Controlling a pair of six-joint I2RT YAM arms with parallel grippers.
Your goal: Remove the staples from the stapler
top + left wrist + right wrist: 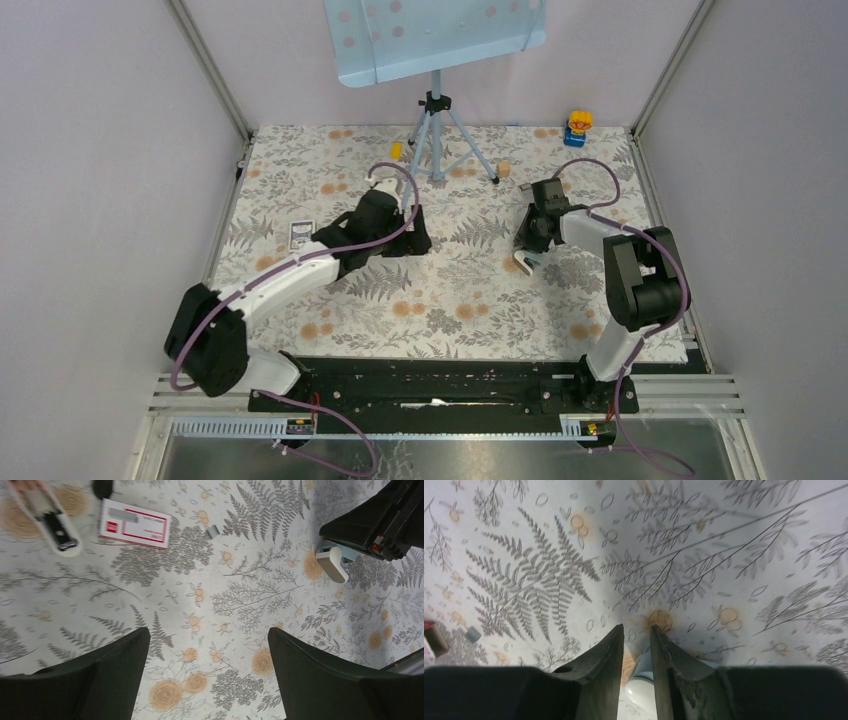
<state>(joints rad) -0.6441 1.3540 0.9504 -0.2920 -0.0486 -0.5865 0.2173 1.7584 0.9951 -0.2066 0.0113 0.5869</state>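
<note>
Where the arms stretch over the bench (pixel 460 310), the right tool (pixel 637 627) is pinched narrow on a white piece (pixel 638 687), whose rounded end pokes out beneath it. The left tool (pixel 208 634) hangs above the bench, spread wide and holding nothing. Beyond its fingers lie a small grey strip of staples (pixel 213 530), then a red-and-white box (pixel 134 524). Farthest, near the box, is a pinkish thing with a white rounded end.

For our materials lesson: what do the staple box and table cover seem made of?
Staple box: probably cardboard, matte red-and-white print, flat faces, crisp edges. Table cover: printed cloth or vinyl, matte, no glare on its floral pattern; which, I cannot tell.
</note>
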